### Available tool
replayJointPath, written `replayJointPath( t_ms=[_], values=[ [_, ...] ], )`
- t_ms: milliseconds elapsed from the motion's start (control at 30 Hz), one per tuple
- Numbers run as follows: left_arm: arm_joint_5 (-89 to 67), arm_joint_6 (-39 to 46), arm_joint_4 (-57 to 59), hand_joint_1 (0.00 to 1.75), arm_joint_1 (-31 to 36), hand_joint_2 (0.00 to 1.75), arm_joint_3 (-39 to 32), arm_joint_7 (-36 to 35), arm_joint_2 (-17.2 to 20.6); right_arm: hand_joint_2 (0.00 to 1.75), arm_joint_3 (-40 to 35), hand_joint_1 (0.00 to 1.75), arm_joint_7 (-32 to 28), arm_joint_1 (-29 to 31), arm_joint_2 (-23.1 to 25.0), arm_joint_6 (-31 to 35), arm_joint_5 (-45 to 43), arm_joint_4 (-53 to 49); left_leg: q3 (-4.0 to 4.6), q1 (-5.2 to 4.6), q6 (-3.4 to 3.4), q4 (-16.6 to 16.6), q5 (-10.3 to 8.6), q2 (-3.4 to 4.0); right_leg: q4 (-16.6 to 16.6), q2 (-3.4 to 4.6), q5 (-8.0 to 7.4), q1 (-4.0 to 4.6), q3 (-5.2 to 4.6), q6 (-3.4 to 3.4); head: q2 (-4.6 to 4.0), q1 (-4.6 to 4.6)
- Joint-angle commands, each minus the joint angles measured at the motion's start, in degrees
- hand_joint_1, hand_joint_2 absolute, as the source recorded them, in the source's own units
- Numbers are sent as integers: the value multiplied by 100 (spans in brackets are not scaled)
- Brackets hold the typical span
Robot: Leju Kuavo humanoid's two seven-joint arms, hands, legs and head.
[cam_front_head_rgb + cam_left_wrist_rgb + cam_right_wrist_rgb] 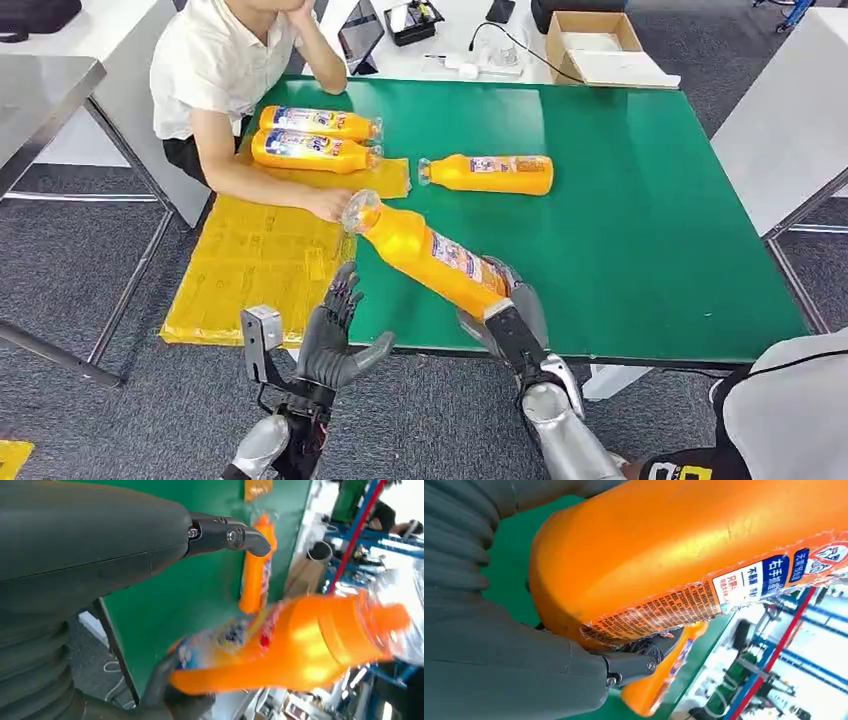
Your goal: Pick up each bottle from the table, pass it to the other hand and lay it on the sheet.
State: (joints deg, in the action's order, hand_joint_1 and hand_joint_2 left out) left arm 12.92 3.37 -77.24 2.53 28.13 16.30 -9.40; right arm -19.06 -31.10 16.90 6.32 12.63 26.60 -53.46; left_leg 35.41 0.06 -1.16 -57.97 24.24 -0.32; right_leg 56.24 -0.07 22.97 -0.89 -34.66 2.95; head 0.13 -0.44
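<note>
My right hand grips the base of an orange bottle, which slants up and to the left over the table's front edge; close up it is the bottle and the blurred bottle. My left hand is open just left of it, fingers spread, not touching. Two more orange bottles lie side by side on the yellow sheet. Another bottle lies on the green table.
A person in a white shirt sits at the table's far left, one hand resting on the sheet near the held bottle's cap. A cardboard box and cables lie beyond the table. Another person's white sleeve is at lower right.
</note>
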Motion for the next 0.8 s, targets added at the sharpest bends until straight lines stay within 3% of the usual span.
replayJointPath(
  t_ms=[33, 267, 433, 533, 733, 800],
  values=[
    [499, -655, 274, 0, 524, 175, 298, 9, 117, 175, -1158, 171, -130, 613, 57, -42, 695, 933, -18, 4, 7, 2, 7, 17, -2, 14, 1, 6, 13, -11, 0, 0],
    [626, -677, 361, 0, 646, 175, 235, -8, 43, 175, -1408, 173, -163, 638, 161, 98, 885, 1029, -46, 7, 11, 5, 16, 5, -6, 0, 16, 9, 44, -18, 0, 2],
    [1426, -1066, 419, 0, 872, 175, 262, -271, -44, 175, -1745, 173, -393, 590, 339, 246, 825, 1118, -20, 5, 8, -1, 9, 2, 3, -1, 10, 6, 19, -13, 0, 2],
    [1433, -891, 435, 0, 969, 175, 227, -221, -97, 175, -1877, 161, -446, 569, 447, 158, 745, 1263, -18, 4, 8, 3, 6, 7, -1, 3, 7, 5, 14, -12, 0, 0],
    [1312, -680, 393, 0, 1027, 175, 210, -44, -110, 175, -1972, 159, -492, 568, 503, 83, 633, 1358, -17, 6, 7, 1, 7, -2, -1, -7, 10, 7, 16, -11, 0, 0],
    [1450, -646, 494, 3, 1091, 175, 170, -89, -192, 175, -2013, 166, -500, 599, 550, 42, 532, 1402, -19, 6, 8, 1, 8, -4, -1, -9, 12, 7, 18, -12, 0, 2]
  ],
)
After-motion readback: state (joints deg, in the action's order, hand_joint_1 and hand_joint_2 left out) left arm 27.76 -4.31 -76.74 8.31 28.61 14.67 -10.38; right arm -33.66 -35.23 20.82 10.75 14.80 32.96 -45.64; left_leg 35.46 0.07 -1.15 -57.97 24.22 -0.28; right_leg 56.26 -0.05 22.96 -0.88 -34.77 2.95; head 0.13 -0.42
